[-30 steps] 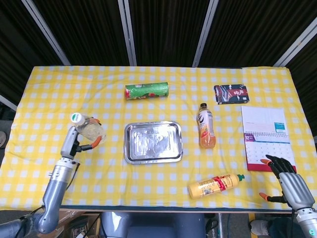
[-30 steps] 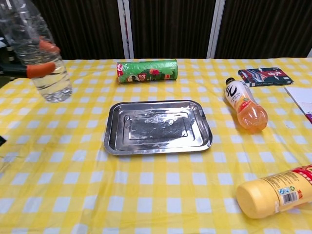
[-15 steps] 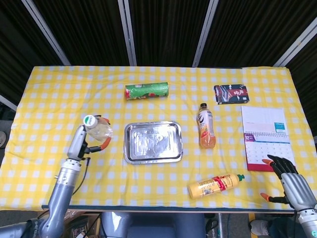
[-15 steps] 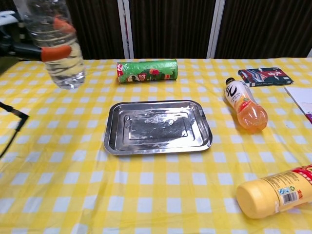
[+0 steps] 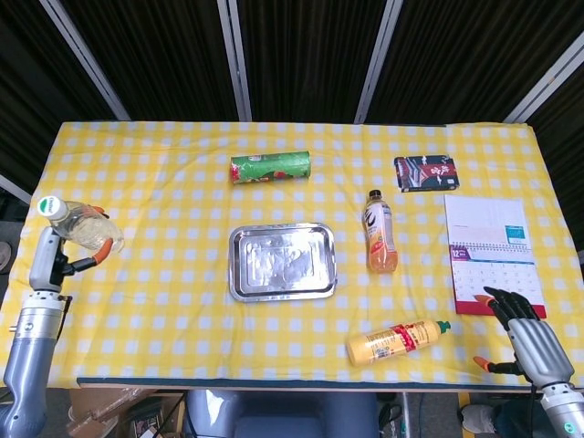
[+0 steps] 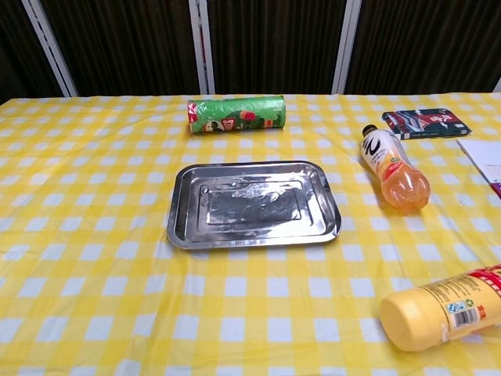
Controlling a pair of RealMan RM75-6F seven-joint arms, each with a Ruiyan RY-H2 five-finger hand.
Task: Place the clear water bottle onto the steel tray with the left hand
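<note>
In the head view my left hand [image 5: 64, 253] holds the clear water bottle [image 5: 80, 225] upright-tilted over the table's far left edge, well left of the steel tray [image 5: 282, 262]. The bottle has a white-green cap and orange fingertips wrap around it. The tray [image 6: 252, 204] lies bare in the table's middle. Neither the bottle nor the left hand shows in the chest view. My right hand [image 5: 529, 339] hangs at the front right corner, fingers apart, holding nothing.
A green snack can [image 5: 270, 168] lies behind the tray. An orange drink bottle [image 5: 380, 234] lies right of it, a yellow squeeze bottle [image 5: 398, 341] at front right. A dark packet [image 5: 425, 172] and a calendar [image 5: 491, 251] sit at the right.
My left hand has swung the bottle far to the left, away from the tray, and out of the chest view. The right hand has barely shifted.
</note>
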